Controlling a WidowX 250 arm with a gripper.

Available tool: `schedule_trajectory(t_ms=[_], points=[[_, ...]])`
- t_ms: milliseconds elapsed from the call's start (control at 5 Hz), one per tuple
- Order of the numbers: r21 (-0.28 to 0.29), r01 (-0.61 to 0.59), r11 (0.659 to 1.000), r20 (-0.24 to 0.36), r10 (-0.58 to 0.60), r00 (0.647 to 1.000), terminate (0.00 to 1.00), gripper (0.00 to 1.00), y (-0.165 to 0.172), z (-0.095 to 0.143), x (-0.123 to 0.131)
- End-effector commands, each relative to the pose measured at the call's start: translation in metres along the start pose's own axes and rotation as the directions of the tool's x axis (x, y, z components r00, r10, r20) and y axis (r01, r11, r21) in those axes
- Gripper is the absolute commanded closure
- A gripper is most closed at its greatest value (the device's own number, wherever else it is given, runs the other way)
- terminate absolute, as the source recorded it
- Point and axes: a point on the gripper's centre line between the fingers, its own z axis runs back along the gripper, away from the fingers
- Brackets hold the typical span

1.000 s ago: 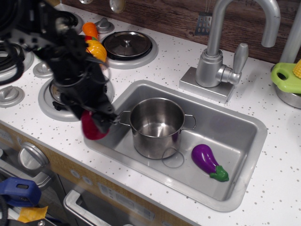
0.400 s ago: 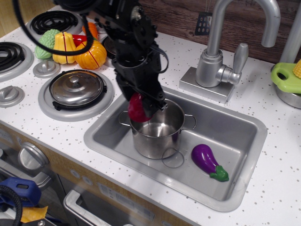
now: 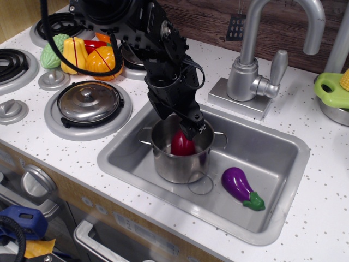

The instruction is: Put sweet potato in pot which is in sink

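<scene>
The crimson-red sweet potato (image 3: 182, 143) lies inside the shiny steel pot (image 3: 180, 164), which stands in the left half of the grey sink (image 3: 272, 164). My black gripper (image 3: 184, 124) hangs just above the pot's mouth, directly over the sweet potato. Its jaws look parted, and the sweet potato sits below the fingertips (image 3: 195, 126), apart from them. The arm hides the pot's back rim.
A purple eggplant (image 3: 241, 187) lies in the sink to the right of the pot. The tap (image 3: 256, 76) stands behind the sink. Lidded burners (image 3: 88, 103), yellow and orange toy vegetables (image 3: 90, 57) and a green one (image 3: 53, 52) are on the left. A green item (image 3: 331, 90) is at the right edge.
The gripper carried the sweet potato from the counter left of the sink, to the right over the pot, and lowered it. The sweet potato now rests inside the pot, free of the fingers.
</scene>
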Motion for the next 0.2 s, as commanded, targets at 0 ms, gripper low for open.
schedule_trajectory(t_ms=[0], points=[[0.011, -0.005, 1.0, 0.024, 0.005, 1.0, 1.0, 0.0, 0.0047, 0.0055, 0.0051]])
